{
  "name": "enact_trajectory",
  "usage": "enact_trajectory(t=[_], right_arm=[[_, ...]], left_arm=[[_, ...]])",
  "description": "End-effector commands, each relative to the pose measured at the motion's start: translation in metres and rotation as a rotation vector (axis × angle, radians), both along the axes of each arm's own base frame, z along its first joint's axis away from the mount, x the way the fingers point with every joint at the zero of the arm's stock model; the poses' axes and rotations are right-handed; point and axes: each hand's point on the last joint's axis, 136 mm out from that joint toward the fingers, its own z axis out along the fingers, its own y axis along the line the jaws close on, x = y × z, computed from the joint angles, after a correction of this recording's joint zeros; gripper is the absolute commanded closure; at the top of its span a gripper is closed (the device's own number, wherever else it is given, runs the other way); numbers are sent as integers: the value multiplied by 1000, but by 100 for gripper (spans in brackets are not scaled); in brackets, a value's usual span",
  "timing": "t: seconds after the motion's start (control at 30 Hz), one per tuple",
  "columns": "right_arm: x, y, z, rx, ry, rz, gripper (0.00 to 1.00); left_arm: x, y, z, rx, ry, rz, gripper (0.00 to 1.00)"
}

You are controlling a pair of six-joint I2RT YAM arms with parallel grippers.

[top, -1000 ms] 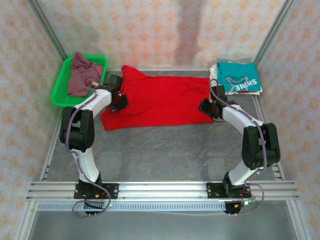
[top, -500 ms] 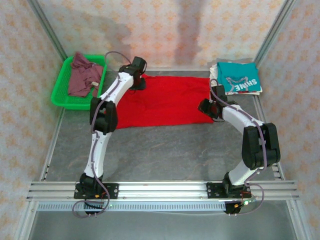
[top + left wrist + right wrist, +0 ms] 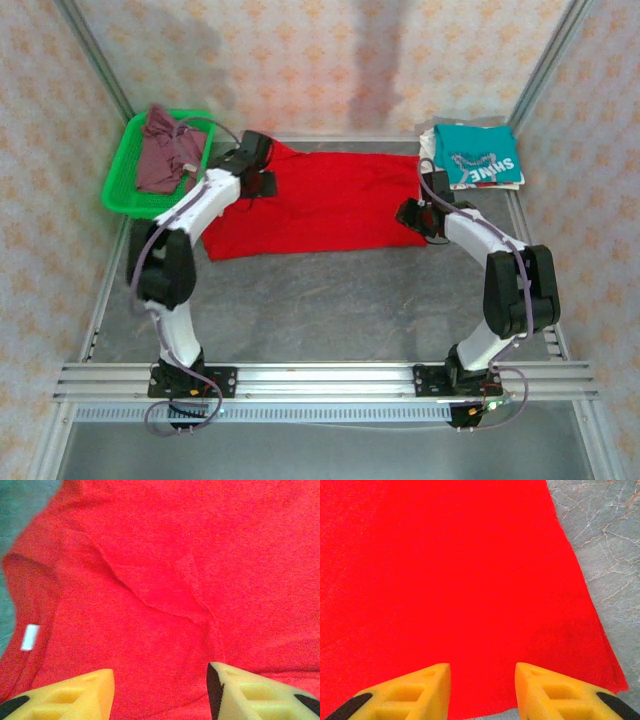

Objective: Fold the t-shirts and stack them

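Left gripper fingers apart, nothing btwn em, over the collar end of the red t-shirt, which is spread flat on the table. Right gripper also apart, at the shirt's opposite edge. Teal t-shirt folded far right, mauve t-shirt in green basket.

Robot lab test cell, not a home. Two arms bolted to an aluminium rail at the near edge, with loose cables under the bases. Bare metal frame posts hold flat patterned wallpaper panels as mock walls. Grey stone-look surface. Staged laundry props: t-shirts and a green basket.
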Motion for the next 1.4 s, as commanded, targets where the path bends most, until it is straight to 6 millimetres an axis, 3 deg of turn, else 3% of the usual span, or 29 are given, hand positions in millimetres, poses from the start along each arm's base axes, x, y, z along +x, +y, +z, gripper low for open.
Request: enact_trajectory(t=[0.0, 0.13, 0.27, 0.5, 0.63, 0.87, 0.97, 1.1, 1.23, 1.37], right_arm=[[6, 3, 3, -49, 4, 35, 63], [12, 1, -7, -127, 52, 45, 65], [22, -1, -27, -164, 136, 27, 66], [23, 0, -62, -143, 213, -23, 66], [-3, -3, -77, -123, 258, -48, 66], [-81, -12, -85, -31, 291, -150, 65], [-107, -14, -86, 6, 300, -202, 65], [-107, 3, -60, 57, 240, -186, 60], [-84, 6, -25, 56, 114, -211, 59], [-61, 11, -10, 74, 37, -215, 58]], left_arm=[[-7, 12, -4, -66, -56, 86, 51], [-34, 38, -48, -107, 21, 153, 51], [-40, 60, -85, -195, 95, 226, 53], [-70, 73, -128, -168, 216, 264, 55], [-97, 83, -137, -130, 255, 283, 54], [-167, 91, -144, -103, 322, 313, 54], [-186, 92, -137, -109, 313, 319, 54], [-176, 93, -114, -108, 252, 306, 53], [-134, 76, -75, -173, 161, 243, 53], [-96, 47, -51, -175, 104, 151, 54]])
